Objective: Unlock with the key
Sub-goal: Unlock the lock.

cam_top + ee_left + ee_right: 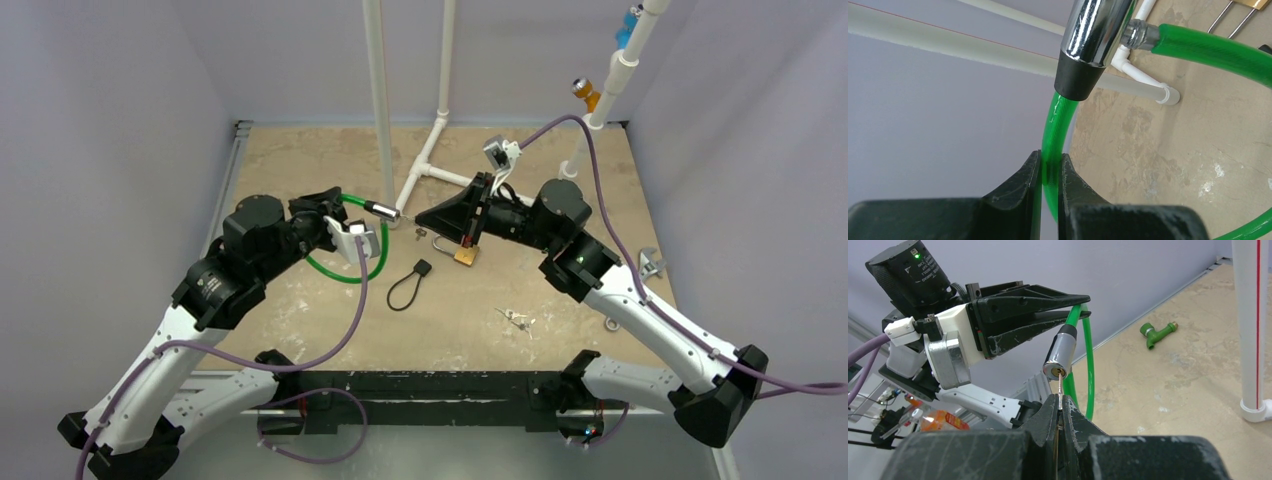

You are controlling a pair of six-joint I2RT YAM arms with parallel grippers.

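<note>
The left gripper (1050,162) clamps the green cable (1049,125). The right gripper (1060,407) pinches the key (1061,386), tip at the raised lock cylinder (1060,356). Off-axis twisting could bend the key or slip the cable.

Pale lavender walls (100,100), mottled tan tabletop (300,160)

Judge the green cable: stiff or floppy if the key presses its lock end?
Probably springy rather than limp: the green cable holds a smooth loop. The left gripper pinches it short of the chrome lock end, so that end may swing away. The glossy coating might slip.
</note>
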